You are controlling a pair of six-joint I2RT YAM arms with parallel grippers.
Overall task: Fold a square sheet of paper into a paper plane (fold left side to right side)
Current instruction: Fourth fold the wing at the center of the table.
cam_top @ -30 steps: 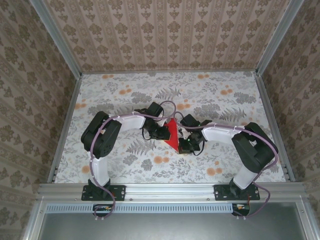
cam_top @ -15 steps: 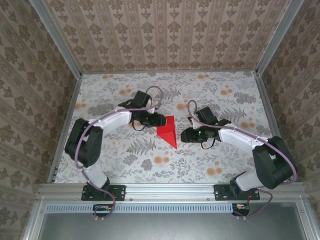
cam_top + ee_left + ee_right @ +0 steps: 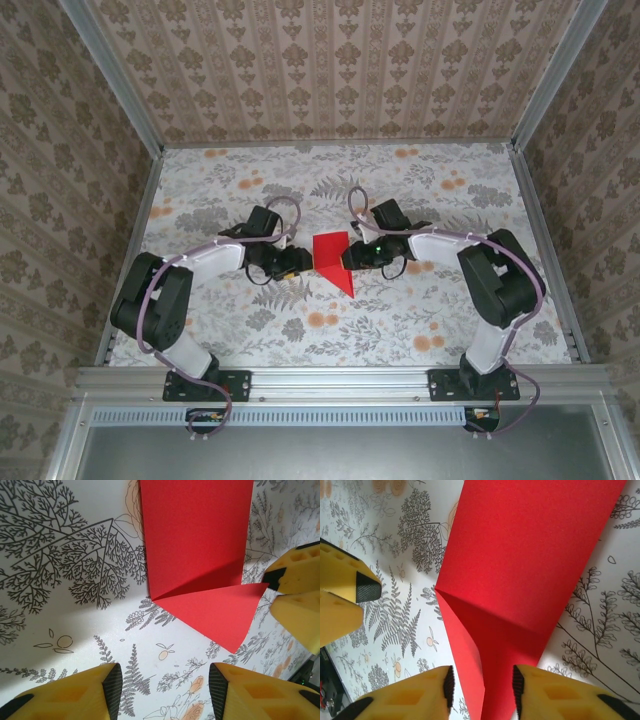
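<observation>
Red square sheet of paper (image 3: 331, 256) lies mid bench (image 3: 450, 320), partly folded. Left end effector (image 3: 303, 262) at its 9 o'clock, right end effector (image 3: 352, 256) at 3 o'clock, both spread apart, gripping nothing. More folds probably remain.

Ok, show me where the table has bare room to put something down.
Free: the far strip of table along the back wall, and the near strip between the red paper and the front rail. Crowded: the middle, where the left pincer and right pincer flank the paper, each arm reaching in from its side.
</observation>
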